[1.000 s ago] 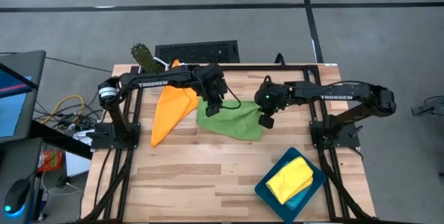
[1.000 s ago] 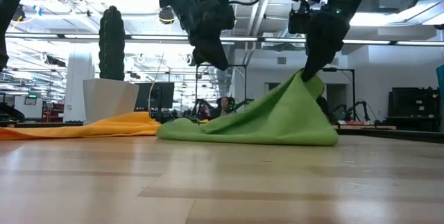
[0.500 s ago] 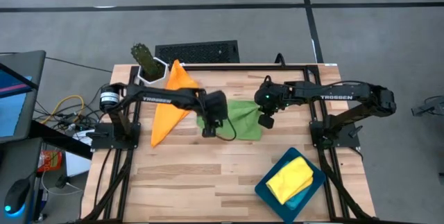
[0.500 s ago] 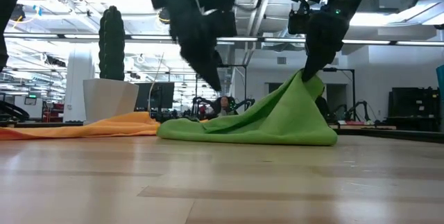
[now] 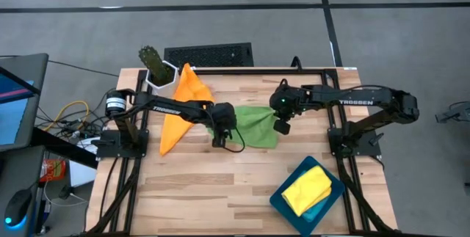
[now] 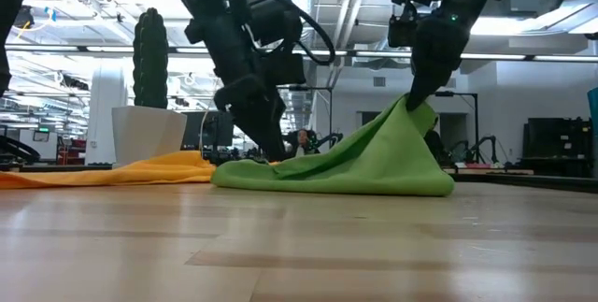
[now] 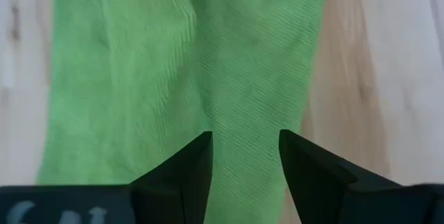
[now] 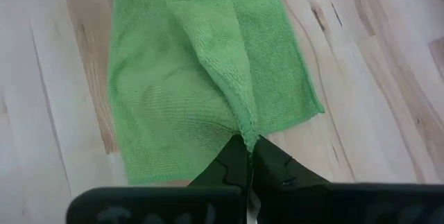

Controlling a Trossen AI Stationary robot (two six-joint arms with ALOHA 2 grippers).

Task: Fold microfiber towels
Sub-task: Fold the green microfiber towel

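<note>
Green microfiber towel: table centre; judged soft, light, limp, best taken by corners or hems.
Right gripper: at its 3 o'clock edge, pinched shut on a raised fold.
Left gripper: at 9 o'clock end, jaws apart, empty.

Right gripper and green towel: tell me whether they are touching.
Touching. The right wrist view shows the right gripper shut on a raised fold of the green towel; the low view shows the towel pulled up into a peak at its fingertips.
</note>
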